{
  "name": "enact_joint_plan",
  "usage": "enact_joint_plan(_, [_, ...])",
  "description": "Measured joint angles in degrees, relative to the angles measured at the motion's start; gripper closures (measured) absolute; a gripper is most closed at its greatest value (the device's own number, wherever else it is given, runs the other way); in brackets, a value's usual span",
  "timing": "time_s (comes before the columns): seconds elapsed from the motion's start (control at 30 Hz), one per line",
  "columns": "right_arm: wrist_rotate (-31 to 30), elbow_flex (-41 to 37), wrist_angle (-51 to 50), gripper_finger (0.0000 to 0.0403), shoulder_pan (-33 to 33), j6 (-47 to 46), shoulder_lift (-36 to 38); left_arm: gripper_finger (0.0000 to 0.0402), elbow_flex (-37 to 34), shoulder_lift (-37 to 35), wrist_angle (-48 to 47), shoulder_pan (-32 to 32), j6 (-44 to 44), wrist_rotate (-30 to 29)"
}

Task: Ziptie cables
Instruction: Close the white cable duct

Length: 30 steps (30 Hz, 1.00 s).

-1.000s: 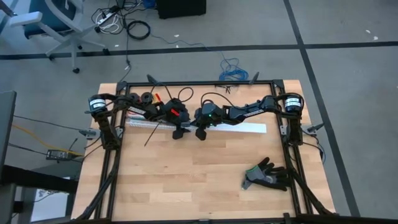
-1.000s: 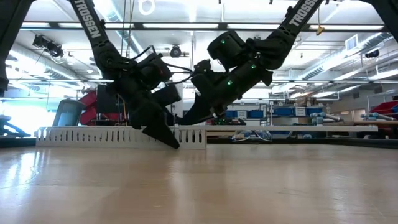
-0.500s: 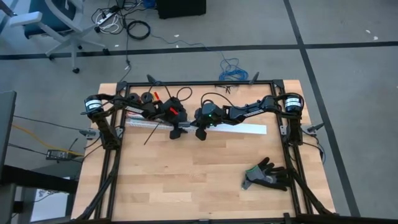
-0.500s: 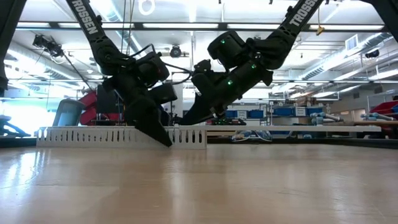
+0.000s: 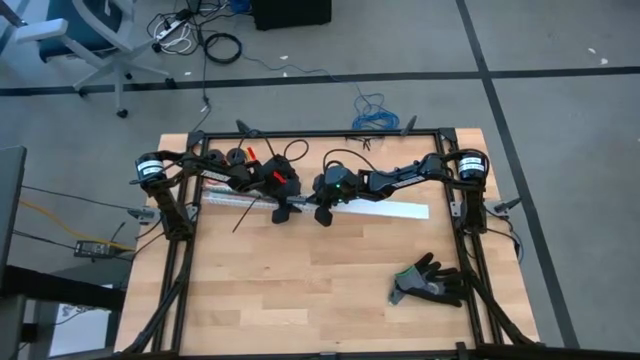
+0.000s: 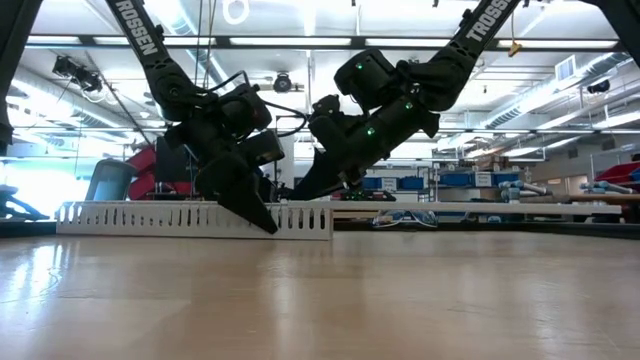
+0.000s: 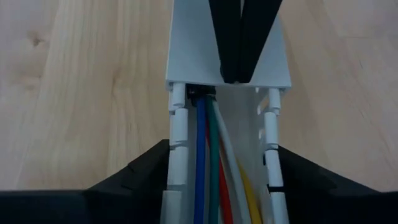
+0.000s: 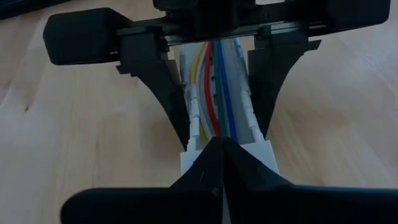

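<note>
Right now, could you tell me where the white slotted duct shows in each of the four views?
High: white slotted duct across the table's far half, under both arms.
Low: left of centre on the table.
Left wrist: centre, cables inside.
Right wrist: centre.
Shared landmark: the cables.

Robotics lab or workshop: long fluorescent ceiling strips (image 6: pixel 300 41), blue storage bins on shelving (image 6: pixel 475 180), grey concrete floor (image 5: pixel 560 100), wheeled office chair (image 5: pixel 85 40).

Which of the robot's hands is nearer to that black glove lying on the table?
The right hand. It rests on the white duct mid-table, up and across from the glove. The left hand straddles the duct just beyond it, farther off.
</note>
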State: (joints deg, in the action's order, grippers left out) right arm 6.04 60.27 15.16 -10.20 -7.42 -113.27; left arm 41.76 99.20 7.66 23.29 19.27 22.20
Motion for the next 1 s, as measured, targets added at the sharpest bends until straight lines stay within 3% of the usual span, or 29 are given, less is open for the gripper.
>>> enact_joint_plan(0.5, [0.7, -0.1, 2.7, 0.0403, 0.0, 0.0, -0.2, 0.0156, 0.0, 0.0, 0.7, 0.0, 0.2, 0.5])
enact_joint_plan(0.77, [2.8, 4.1, 9.9, 0.0403, 0.0, 2.3, -5.6, 0.0156, -0.1, 0.1, 0.7, 0.0, 0.1, 0.6])
enact_joint_plan(1.0, [0.3, 3.9, 12.4, 0.0403, 0.6, 6.8, -2.0, 0.0157, -0.3, 0.0, 2.0, -0.1, 0.0, 0.3])
